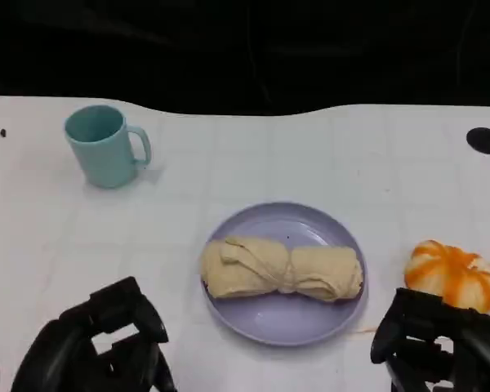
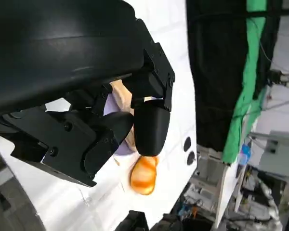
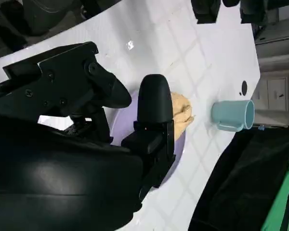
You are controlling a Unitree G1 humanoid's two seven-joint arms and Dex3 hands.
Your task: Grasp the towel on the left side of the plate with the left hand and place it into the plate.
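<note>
One towel [image 1: 282, 269] is lying in one plate [image 1: 269, 323]; one mug [image 1: 106, 145] is standing apart. Left hand [image 1: 98, 343] and right hand [image 1: 441, 343] fingers are nearly closed, holding nothing.

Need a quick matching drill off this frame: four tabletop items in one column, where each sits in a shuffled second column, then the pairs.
Things:
1. towel
2. mug
3. pumpkin
4. left hand

Places:
A. far left of the table, handle pointing right
B. on the table right of the plate, by the right hand
C. lying inside the plate
D. near edge, left of the plate, holding nothing

Pairs: 1-C, 2-A, 3-B, 4-D
</note>
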